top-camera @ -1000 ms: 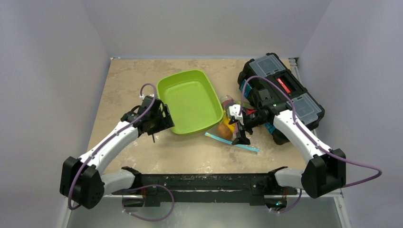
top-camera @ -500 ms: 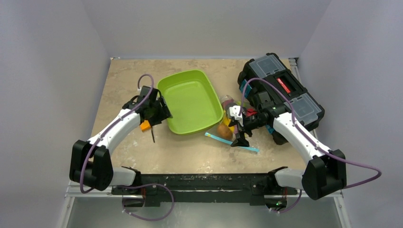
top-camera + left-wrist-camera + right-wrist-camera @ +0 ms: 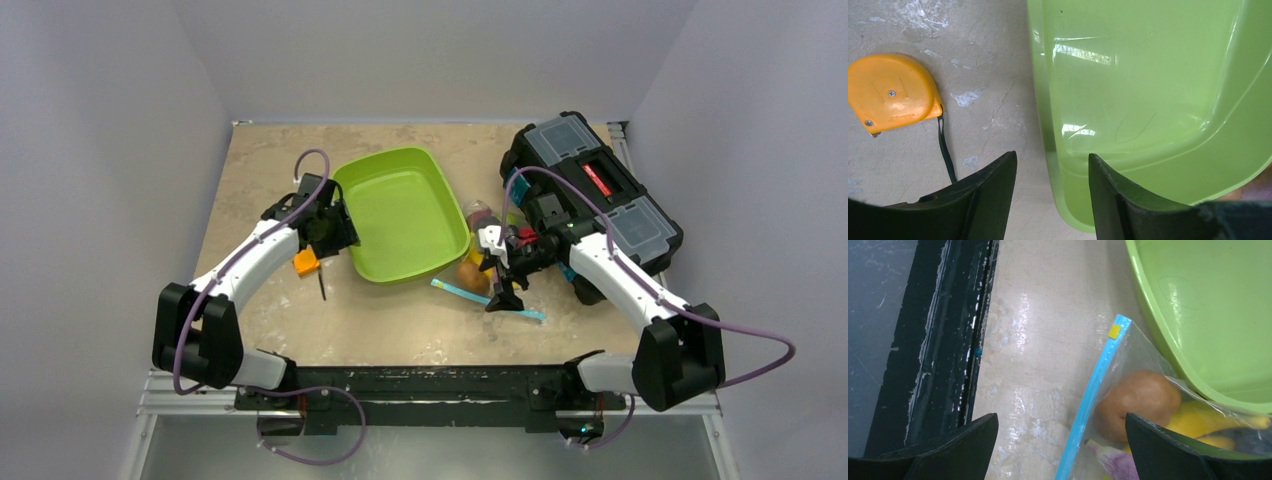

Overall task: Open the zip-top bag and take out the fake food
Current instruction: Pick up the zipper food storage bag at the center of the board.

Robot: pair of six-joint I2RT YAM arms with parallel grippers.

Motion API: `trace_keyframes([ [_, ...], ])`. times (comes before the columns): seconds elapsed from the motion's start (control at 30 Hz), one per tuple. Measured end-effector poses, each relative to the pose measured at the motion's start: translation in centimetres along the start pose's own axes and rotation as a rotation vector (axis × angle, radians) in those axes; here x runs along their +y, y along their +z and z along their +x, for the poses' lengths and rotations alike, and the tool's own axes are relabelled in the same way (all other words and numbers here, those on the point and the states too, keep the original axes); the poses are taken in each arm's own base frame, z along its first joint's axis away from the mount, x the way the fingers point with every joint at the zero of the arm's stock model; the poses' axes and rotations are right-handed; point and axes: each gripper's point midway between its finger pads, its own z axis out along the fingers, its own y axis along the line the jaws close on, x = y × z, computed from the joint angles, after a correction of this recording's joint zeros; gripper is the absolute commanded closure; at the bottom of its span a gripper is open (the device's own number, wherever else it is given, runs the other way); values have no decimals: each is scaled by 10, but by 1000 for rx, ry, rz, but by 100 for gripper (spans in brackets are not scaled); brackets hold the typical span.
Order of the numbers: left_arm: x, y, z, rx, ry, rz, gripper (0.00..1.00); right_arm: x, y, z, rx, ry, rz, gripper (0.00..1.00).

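The right claw hangs wide open and holds nothing. The zip-top bag lies on the counter right under it, with the zip strip between its fingers and the fake food near one finger. The left claw is open too, over the green tray rim. It has slid along the tray since a second ago. The right claw stayed put.

Top cam: high, from behind, looks down on whole table. Wrist cams: close, facing down; both catch tray edge.
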Motion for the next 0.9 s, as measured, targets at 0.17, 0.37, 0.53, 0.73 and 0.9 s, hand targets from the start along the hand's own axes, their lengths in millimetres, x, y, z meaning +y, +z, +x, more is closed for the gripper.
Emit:
trace_keyframes([
  [0.17, -3, -7, -2, -12, 18, 25, 46, 10, 14, 6, 75, -79, -54, 1],
  [0.37, -12, -33, -10, -71, 54, 92, 46, 7, 23, 22, 181, -109, -26, 1],
  [0.53, -26, -69, -14, -143, 87, 219, 42, -9, 19, 31, 245, -92, 59, 7],
  [0.73, -87, -94, 38, -68, 236, 512, 40, -14, 15, 53, 329, -48, 162, 26],
  [0.9, -115, -83, 94, 28, 265, 661, 40, -21, 16, 71, 377, 20, 269, 31],
])
